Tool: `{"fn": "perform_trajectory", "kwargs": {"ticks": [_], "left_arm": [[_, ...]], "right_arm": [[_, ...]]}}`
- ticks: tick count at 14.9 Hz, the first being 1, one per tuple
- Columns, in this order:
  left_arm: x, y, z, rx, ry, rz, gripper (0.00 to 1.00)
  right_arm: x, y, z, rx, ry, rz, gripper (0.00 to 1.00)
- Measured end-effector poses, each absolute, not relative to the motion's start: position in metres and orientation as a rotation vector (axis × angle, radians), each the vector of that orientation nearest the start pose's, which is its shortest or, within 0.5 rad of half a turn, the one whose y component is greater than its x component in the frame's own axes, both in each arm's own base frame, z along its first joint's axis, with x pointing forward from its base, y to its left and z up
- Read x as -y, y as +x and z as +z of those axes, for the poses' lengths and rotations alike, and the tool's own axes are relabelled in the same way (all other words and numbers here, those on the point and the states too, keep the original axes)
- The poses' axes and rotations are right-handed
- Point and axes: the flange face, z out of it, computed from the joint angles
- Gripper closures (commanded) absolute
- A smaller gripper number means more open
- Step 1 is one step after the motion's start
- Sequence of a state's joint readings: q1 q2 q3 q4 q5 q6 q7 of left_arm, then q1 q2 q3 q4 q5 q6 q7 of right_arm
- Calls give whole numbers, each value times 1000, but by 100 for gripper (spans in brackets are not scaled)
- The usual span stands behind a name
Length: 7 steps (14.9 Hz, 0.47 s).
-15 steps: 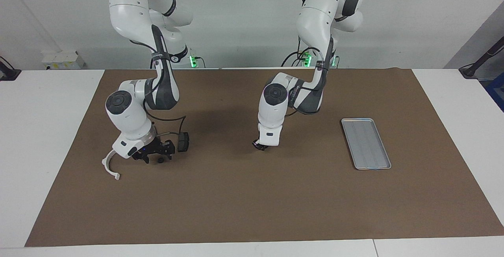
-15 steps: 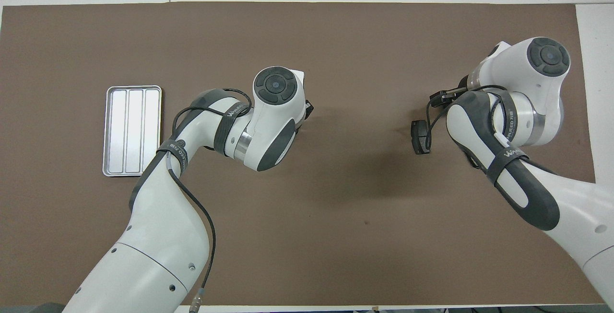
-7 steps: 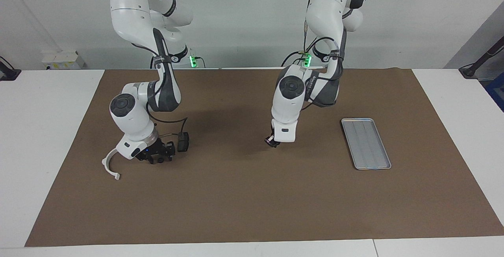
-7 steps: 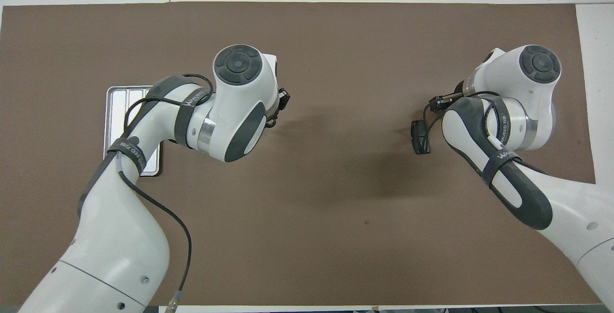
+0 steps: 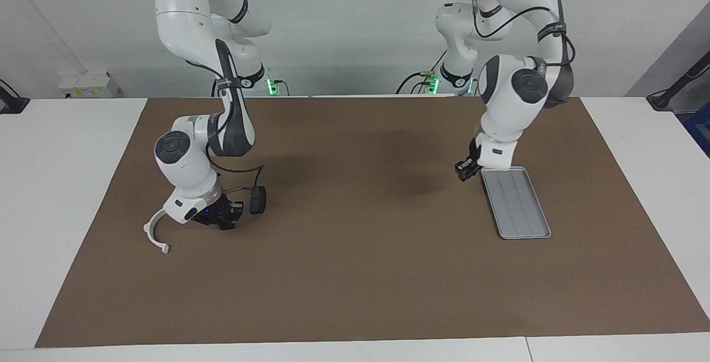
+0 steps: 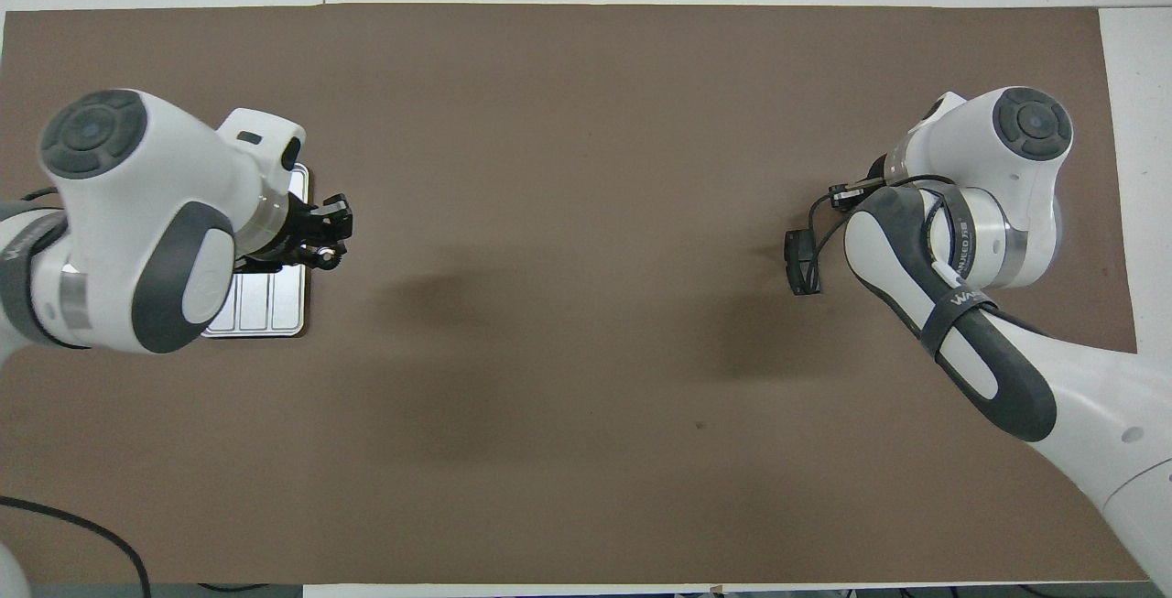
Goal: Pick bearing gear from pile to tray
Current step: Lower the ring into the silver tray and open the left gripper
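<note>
Toward the left arm's end of the mat, the tray lies lengthwise away from the robots; left gripper hovers at its nearer corner, grip unclear; right gripper, closed, sits low among the pile.

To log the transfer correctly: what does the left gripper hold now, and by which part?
The left gripper, over the mat beside the tray, seems to pinch a small black gear at its fingertips; by which part cannot be told.

tray toward left arm's end | half-ring bracket, brake pad toward right arm's end
</note>
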<state>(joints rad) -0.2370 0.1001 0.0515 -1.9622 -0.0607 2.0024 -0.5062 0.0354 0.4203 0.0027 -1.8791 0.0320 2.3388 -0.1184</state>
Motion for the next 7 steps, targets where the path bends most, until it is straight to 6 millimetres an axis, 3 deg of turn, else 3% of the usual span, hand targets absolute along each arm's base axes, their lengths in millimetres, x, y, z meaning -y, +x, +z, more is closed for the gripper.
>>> {"fn": "perform_trajectory", "kwargs": {"ticks": [2, 3, 5, 7], "left_arm": [[63, 562, 413, 409, -3145, 128, 100], [47, 562, 408, 366, -3153, 128, 100], [28, 561, 394, 329, -3164, 86, 100], [15, 558, 378, 262, -3172, 73, 100]], "right_arm": [[-32, 642, 312, 199, -3108, -48, 100], [-41, 646, 335, 153, -3107, -16, 100], [-82, 651, 397, 46, -3108, 35, 100], [-139, 646, 452, -50, -3107, 35, 100]]}}
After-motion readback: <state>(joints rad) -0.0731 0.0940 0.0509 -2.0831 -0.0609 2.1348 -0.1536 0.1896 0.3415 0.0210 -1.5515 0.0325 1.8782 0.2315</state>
